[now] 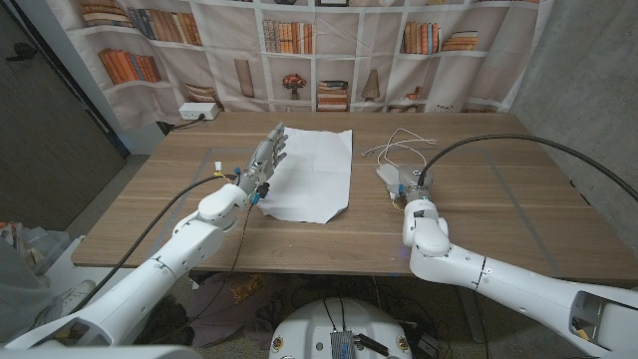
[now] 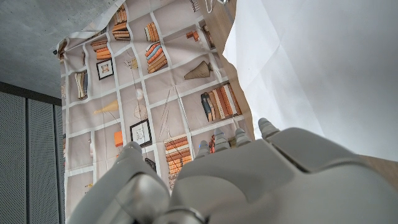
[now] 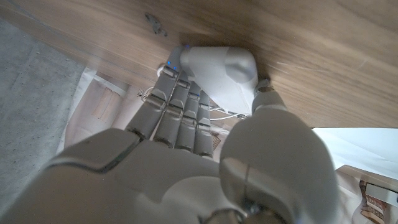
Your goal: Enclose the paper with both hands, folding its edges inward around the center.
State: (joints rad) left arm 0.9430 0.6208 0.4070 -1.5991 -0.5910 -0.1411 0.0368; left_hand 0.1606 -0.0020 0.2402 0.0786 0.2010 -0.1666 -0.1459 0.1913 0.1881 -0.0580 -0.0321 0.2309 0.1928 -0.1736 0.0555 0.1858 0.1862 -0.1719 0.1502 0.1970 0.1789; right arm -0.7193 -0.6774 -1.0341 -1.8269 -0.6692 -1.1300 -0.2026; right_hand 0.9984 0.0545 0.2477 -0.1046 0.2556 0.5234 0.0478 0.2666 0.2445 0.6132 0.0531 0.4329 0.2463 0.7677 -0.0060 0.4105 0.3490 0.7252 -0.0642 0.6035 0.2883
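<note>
Robot, two arms: glossy white rounded shells in segments, joined at bulbous elbow and wrist housings. Left hand [image 1: 265, 160]: grey-silver segmented fingers, small blue accents at the wrist, a thin black cable running along the forearm. Right hand [image 1: 407, 186]: matching pale grey fingers, white palm casing, a thick black cable arching away from its wrist. Small blue lights showed near the right hand's knuckles.

White paper [image 1: 312, 172] sheet lies unfolded on wooden worktop [image 1: 478, 214], near centre, slightly toward 11 o'clock. Roughly rectangular, faint creases; near edge uneven, corner at 5 o'clock pointed. Edge at 9 o'clock appears slightly lifted.
</note>
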